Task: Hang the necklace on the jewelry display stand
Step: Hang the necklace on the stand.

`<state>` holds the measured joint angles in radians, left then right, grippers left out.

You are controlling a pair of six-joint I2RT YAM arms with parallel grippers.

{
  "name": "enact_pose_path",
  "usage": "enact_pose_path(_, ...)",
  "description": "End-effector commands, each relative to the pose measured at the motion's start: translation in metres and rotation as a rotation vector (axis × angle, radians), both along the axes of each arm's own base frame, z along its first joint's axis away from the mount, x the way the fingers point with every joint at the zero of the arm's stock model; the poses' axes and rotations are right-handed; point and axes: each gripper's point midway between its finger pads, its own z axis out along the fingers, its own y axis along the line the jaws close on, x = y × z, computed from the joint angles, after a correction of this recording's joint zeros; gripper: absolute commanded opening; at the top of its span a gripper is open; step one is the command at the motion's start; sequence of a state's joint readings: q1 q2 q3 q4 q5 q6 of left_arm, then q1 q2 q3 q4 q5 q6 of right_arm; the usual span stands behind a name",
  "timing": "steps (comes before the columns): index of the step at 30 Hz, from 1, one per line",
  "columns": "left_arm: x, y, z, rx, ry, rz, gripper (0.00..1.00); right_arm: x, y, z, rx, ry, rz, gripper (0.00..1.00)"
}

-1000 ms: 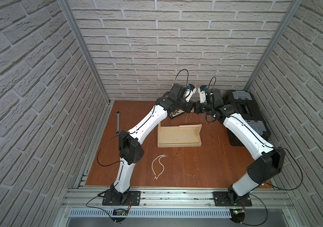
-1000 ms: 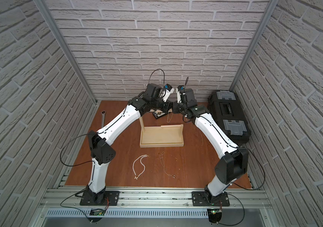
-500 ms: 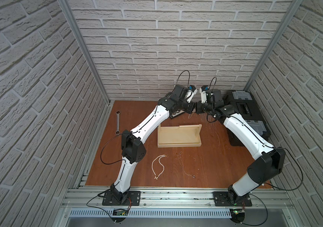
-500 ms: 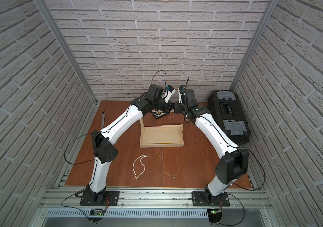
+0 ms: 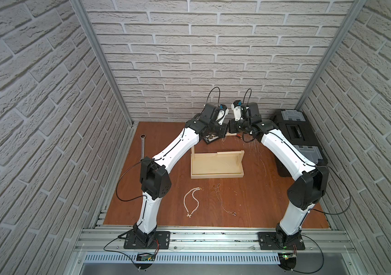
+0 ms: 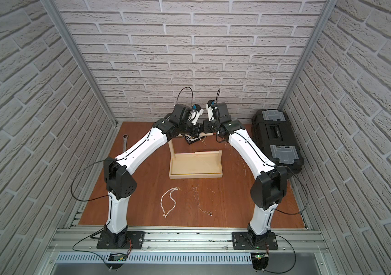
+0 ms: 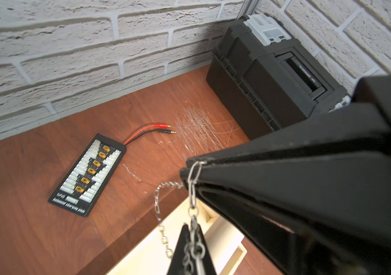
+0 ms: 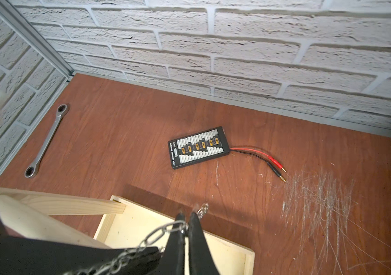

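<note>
Top view: stand [image 5: 216, 175] lengthwise, left-right.

A silver chain necklace [image 7: 157, 209] hangs stretched in the air over the upright, pale wooden jewelry display stand [image 5: 216, 175].

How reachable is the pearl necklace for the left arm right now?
Probably not yet. Nothing blocks the pearl necklace, but the left end effector is shut on a chain by the stand's bar, and the right end effector grips that chain too. It would likely have to let go first.
</note>
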<state>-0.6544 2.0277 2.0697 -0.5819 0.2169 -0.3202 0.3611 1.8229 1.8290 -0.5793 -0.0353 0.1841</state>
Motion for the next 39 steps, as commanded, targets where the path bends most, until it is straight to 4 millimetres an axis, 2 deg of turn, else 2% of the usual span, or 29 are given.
enact_pose_path(1,0.000,0.015,0.044,-0.070,-0.097,0.042,0.00,-0.009,0.034,0.017,0.026,-0.030,0.103,0.08)
enact_pose_path(8,-0.012,0.044,0.047,-0.058,-0.099,0.089,0.00,-0.021,0.082,0.014,0.013,-0.008,0.229,0.08)
enact_pose_path(12,-0.018,0.061,0.041,-0.051,-0.087,0.121,0.00,-0.026,0.105,0.009,-0.008,0.005,0.284,0.08)
enact_pose_path(14,-0.021,0.068,0.038,-0.047,-0.085,0.134,0.00,-0.026,0.109,0.011,-0.012,0.002,0.295,0.09)
enact_pose_path(15,-0.023,0.071,0.038,-0.048,-0.083,0.142,0.00,-0.023,0.114,-0.001,-0.021,0.023,0.303,0.09)
enact_pose_path(16,-0.024,0.075,0.036,-0.047,-0.080,0.152,0.00,-0.022,0.117,-0.003,-0.021,0.026,0.308,0.09)
enact_pose_path(28,-0.039,0.095,0.023,-0.039,-0.053,0.190,0.00,-0.029,0.153,-0.010,-0.015,0.058,0.416,0.09)
enact_pose_path(39,-0.045,0.117,0.008,-0.044,-0.024,0.248,0.00,-0.033,0.155,-0.007,-0.018,0.058,0.426,0.16)
